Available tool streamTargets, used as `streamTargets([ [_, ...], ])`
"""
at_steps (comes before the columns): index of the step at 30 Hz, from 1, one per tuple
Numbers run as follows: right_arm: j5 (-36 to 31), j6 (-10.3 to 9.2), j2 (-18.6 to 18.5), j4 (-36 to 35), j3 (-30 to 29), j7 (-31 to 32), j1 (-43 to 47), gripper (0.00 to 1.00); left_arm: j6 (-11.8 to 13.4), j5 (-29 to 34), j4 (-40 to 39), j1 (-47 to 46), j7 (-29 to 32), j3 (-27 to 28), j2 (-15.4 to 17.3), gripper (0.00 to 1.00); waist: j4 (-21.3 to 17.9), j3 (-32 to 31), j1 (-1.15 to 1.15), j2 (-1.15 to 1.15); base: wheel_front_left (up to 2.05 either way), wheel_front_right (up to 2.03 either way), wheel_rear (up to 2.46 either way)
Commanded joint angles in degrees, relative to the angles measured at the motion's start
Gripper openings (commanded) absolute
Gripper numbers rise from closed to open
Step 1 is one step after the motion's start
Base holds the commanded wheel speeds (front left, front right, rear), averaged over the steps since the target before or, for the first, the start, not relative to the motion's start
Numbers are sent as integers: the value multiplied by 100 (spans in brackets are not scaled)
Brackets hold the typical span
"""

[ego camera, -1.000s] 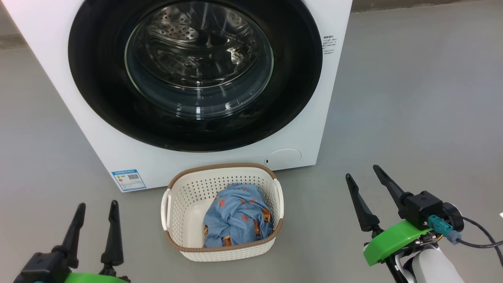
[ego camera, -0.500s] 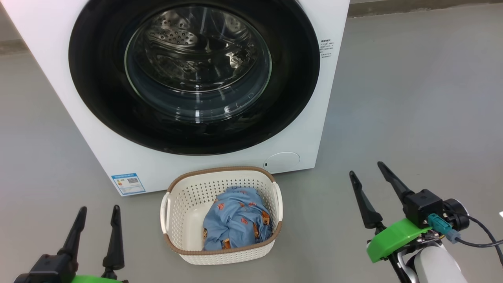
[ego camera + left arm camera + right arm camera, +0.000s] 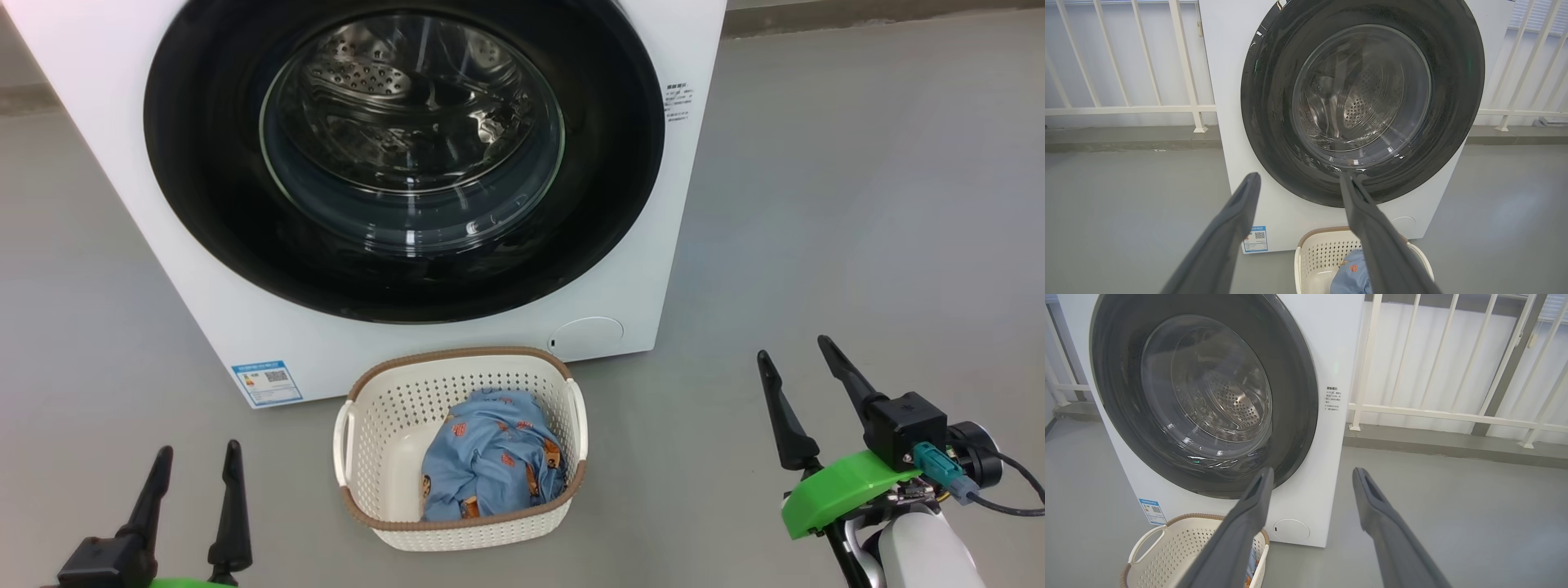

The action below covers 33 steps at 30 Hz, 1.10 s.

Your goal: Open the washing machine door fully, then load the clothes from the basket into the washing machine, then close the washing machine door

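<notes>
The white washing machine (image 3: 269, 343) stands ahead on the grey floor, its round black door (image 3: 204, 188) shut flat against the front; the steel drum shows through its glass. In front of it sits the cream basket (image 3: 371, 457) with a brown rim, holding light blue clothes (image 3: 490, 465) bunched at its right side. My left gripper (image 3: 196, 461) is open at the lower left, well short of the basket. My right gripper (image 3: 798, 355) is open at the lower right, off to the basket's right. Both wrist views look at the door (image 3: 1274, 122) (image 3: 1298, 396) from a distance.
A blue sticker (image 3: 266, 382) and a round cap (image 3: 586, 336) sit low on the machine's front. White railings (image 3: 1453, 412) and a raised kerb (image 3: 1126, 139) run behind the machine. Open grey floor lies left and right of the basket.
My right gripper has shifted right. My left gripper has dropped lower in the head view. The head view itself has shifted a little; machine and basket stay put.
</notes>
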Motion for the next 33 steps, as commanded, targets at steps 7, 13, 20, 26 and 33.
streamTargets([
  [7,-63,-8,62,-94,-52,-69,-87,100,48,51,-71,-115,-47,229,77,100,-6,17,0,0,0,0,0],
  [13,187,-8,69,-2,-119,-69,-97,100,81,70,-44,-121,-47,268,60,100,1,4,0,0,0,0,0],
  [20,500,-8,70,125,-80,-69,-116,100,85,71,17,-117,-47,287,46,100,18,-9,0,0,0,0,0],
  [26,612,-8,70,194,-58,-69,-144,100,79,52,54,-120,-47,303,36,100,30,-11,0,0,0,0,0],
  [33,695,-8,70,222,-71,-69,-153,100,69,7,64,-131,-47,331,26,100,28,-8,0,0,0,0,0],
])
